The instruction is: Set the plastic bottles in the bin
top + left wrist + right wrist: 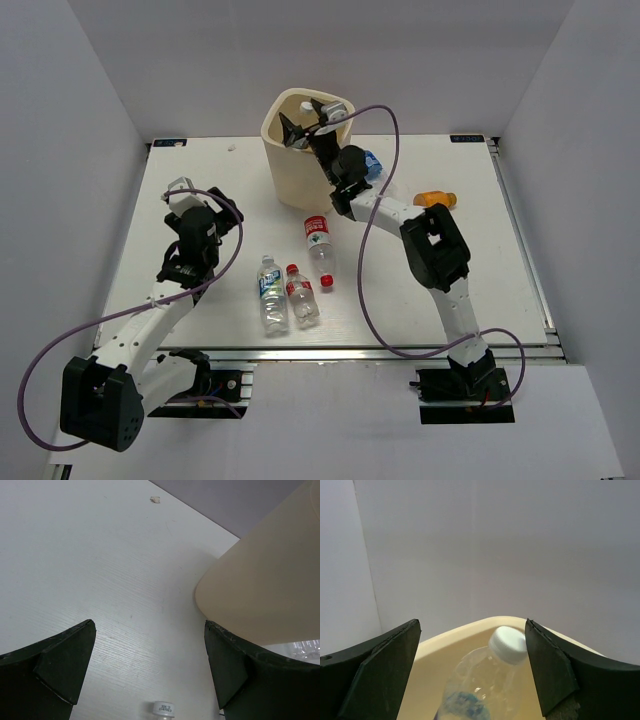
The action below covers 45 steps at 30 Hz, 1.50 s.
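The cream bin (290, 175) stands at the back middle of the table. My right gripper (310, 120) is over its mouth, jaws wide open. In the right wrist view a clear bottle (485, 680) with a white cap and a blue label lies between the open fingers (472, 622), inside the bin's rim (455, 635), cap close to the right finger. My left gripper (180, 187) is open and empty over the left of the table (150, 625). Three bottles lie in front of the bin: green-white label (271, 293), red label (301, 295), red label (320, 247).
A blue crushed bottle (372, 165) lies right of the bin, partly behind the right arm. An orange bottle (436, 199) lies farther right. In the left wrist view the bin (265, 590) fills the right side and a white bottle cap (164, 709) shows at the bottom.
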Each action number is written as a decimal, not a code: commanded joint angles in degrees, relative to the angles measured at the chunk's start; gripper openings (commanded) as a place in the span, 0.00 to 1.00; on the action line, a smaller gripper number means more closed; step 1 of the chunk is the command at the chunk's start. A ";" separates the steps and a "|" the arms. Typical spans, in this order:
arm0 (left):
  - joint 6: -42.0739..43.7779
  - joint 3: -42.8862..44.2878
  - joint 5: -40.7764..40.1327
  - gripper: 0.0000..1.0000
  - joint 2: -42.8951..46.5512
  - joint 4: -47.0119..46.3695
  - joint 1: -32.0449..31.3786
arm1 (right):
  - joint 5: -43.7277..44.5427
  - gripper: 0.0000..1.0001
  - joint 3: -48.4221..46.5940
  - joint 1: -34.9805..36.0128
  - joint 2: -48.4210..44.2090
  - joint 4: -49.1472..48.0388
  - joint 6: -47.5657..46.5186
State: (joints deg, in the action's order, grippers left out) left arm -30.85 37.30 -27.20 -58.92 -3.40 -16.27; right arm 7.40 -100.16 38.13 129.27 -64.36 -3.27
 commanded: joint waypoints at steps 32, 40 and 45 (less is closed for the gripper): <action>-9.22 -0.20 29.49 0.98 -5.86 17.19 -6.04 | 13.35 0.89 46.89 -2.79 -54.21 42.64 11.09; -11.42 -1.53 28.62 0.98 -8.14 23.16 -12.90 | 10.27 0.89 50.58 -6.30 -54.83 44.85 15.13; -13.18 -2.23 22.10 0.98 -10.25 28.63 -13.61 | 6.40 0.89 53.05 -8.86 -56.32 44.41 17.77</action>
State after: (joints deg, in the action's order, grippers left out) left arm -42.52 35.09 -1.08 -68.88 21.43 -29.69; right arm 16.08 -48.36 30.44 75.31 -18.61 11.77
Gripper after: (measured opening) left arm 0.982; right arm 0.895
